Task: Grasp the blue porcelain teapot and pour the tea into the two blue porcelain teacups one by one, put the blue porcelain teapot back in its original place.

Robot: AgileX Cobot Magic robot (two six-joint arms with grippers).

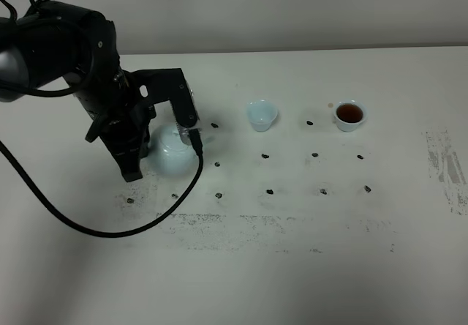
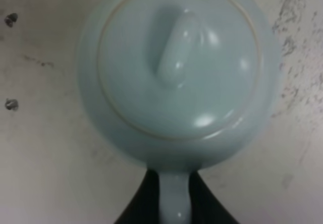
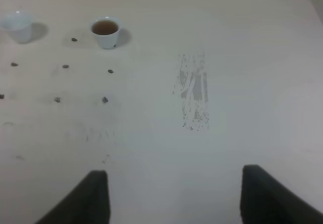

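Round pale-blue glazed teapot [image 1: 174, 153] is at the left of the desk [image 1: 292, 266], its loop handle [image 2: 175, 211] pinched by the left hand [image 2: 175, 204]; the right hand [image 3: 174, 199] is spread. Tipped toward the empty small blue cup [image 1: 261, 114], it may swivel in that narrow pinch or shed its lid [image 2: 176, 67].

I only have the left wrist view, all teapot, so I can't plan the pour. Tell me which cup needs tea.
Observer: In the exterior high view, the nearer teacup, right of the teapot, looks empty.
Operator: Report the other one.
Observer: The farther teacup holds dark tea.
Operator: Check the right arm.
Observer: The right gripper is open above the table, well away from both cups.
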